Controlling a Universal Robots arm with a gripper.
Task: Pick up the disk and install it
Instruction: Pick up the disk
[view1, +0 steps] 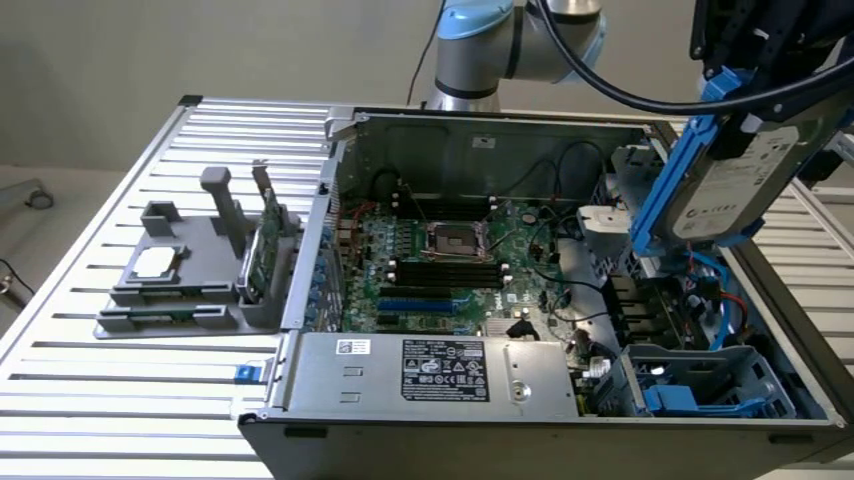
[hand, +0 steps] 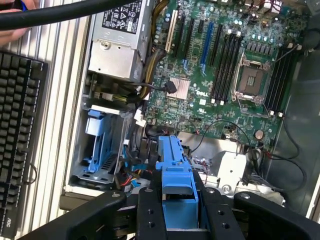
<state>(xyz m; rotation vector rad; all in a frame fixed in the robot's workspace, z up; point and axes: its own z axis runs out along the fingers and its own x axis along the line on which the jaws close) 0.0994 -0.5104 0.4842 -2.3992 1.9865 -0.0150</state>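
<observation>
Fingers clamped on disk by its blue rails. Disk tilted, airborne at 2 o'clock in the exterior view, over open computer case. Disk's white label unreadable. Motherboard marked "DELL".

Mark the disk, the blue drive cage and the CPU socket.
disk (view1: 741, 190): exterior view, labelled face.
blue drive cage (view1: 694, 398): exterior view, blue front wall.
CPU socket (view1: 445, 238): exterior view, centre.

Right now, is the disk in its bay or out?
Out. The gripper holds the disk on edge, tilted, above the open computer case; the blue bay in the case's corner looks empty.
</observation>
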